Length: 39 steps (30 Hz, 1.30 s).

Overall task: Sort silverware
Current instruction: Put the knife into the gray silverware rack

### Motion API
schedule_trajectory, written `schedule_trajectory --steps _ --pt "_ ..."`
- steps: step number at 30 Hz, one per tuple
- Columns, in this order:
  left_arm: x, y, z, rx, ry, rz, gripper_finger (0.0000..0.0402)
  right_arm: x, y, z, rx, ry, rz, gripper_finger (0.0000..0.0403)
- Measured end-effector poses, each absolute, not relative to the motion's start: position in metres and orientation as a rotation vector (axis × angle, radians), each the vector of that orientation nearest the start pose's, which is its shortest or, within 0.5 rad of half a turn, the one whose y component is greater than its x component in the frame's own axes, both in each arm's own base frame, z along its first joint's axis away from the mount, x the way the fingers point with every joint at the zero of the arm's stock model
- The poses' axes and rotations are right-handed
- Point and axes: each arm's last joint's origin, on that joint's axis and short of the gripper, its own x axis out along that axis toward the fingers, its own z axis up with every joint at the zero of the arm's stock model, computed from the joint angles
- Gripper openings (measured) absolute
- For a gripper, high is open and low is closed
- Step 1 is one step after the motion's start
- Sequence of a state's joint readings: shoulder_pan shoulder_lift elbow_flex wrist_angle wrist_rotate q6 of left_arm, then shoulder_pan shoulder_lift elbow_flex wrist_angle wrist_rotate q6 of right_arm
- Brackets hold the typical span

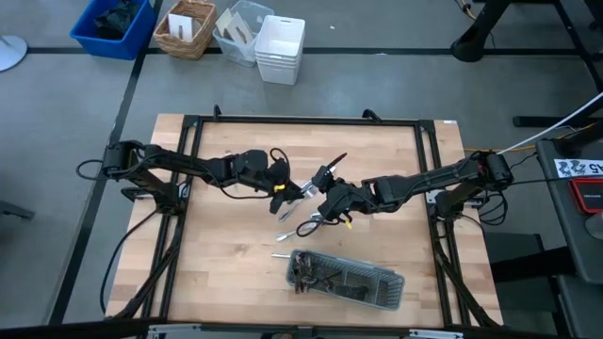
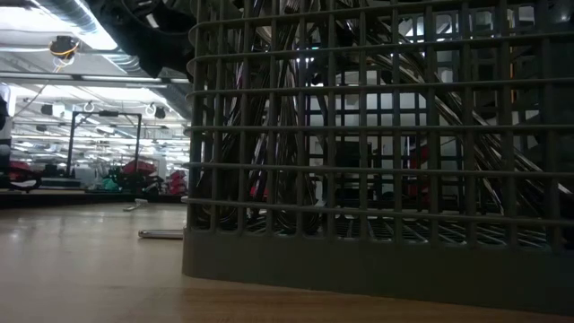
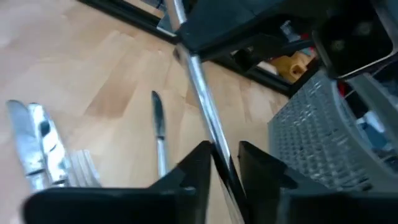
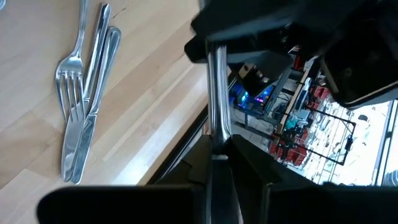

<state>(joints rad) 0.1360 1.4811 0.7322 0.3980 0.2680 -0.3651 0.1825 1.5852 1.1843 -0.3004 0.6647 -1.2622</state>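
A slim shiny piece of silverware [image 3: 200, 81] hangs above the table's middle, spanning between my two grippers. My left gripper [image 1: 301, 190] comes from the table's left and my right gripper [image 1: 321, 191] from the right; each is shut on this piece. Whether it is a fork, spoon or knife is hidden by the grippers. Loose silverware [image 1: 287, 213] lies flat on the wood below them, with a fork [image 4: 71, 68] and a knife [image 4: 87, 118] side by side. The long grey mesh tray [image 1: 345, 280], holding several pieces, lies near the front edge. My left gripper has the piece's slim shaft [image 3: 217, 146] between its two fingers [image 3: 193, 171], which point slanting down from the table's left and lie nearly along it. The piece is clear of the table. My right gripper pinches the shaft's other end [image 4: 217, 127] between its two fingers [image 4: 249, 162], coming from the table's right and slanting down. The shaft runs straight out from the fingertips, lifted clear.
A single knife [image 3: 158, 134] lies on the wood near the tray's mesh wall [image 3: 317, 130]. One more piece [image 2: 161, 234] lies flat left of the tray [image 2: 377, 179]. Bins and a basket [image 1: 186, 26] stand on the floor beyond the far edge.
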Motion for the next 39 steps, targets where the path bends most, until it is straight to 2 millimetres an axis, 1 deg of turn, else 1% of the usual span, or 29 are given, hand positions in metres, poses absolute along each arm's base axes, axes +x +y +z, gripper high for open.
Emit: schedule_trajectory --steps 3,4,8,16,19,23,26,29,33,39 --pt "0.304 0.035 0.209 -0.411 0.379 -0.058 0.0025 0.339 0.045 0.269 -1.482 0.876 0.005 0.0049" --pt "0.304 0.035 0.208 -0.410 0.379 -0.056 0.0018 0.339 0.045 0.269 -1.482 0.877 0.006 0.0049" --pt "0.304 0.035 0.208 -0.442 0.380 -0.050 0.0021 0.339 0.045 0.269 -1.481 0.876 0.006 0.0049" --pt "0.303 0.035 0.208 -0.440 0.391 -0.058 0.0017 0.340 0.045 0.268 -1.476 0.864 0.026 0.0051" --pt "0.303 0.035 0.207 -0.441 0.395 -0.063 0.0017 0.340 0.046 0.268 -1.469 0.853 0.045 0.0065" --pt "0.304 0.034 0.210 -0.434 0.375 -0.077 0.0017 0.340 0.046 0.269 -1.456 0.837 0.052 0.0098" --pt "0.304 0.034 0.210 -0.434 0.377 -0.078 0.0017 0.341 0.046 0.270 -1.389 0.824 -0.012 0.0120" --pt "0.304 0.034 0.211 -0.434 0.374 -0.074 0.0017 0.342 0.045 0.273 -1.311 0.815 -0.112 0.0133" --pt "0.304 0.039 0.212 -0.438 0.363 -0.059 0.0017 0.342 0.043 0.274 -1.228 0.815 -0.211 0.0138" --pt "0.302 0.051 0.212 -0.445 0.350 -0.026 0.0017 0.342 0.043 0.273 -1.128 0.808 -0.274 0.0138"
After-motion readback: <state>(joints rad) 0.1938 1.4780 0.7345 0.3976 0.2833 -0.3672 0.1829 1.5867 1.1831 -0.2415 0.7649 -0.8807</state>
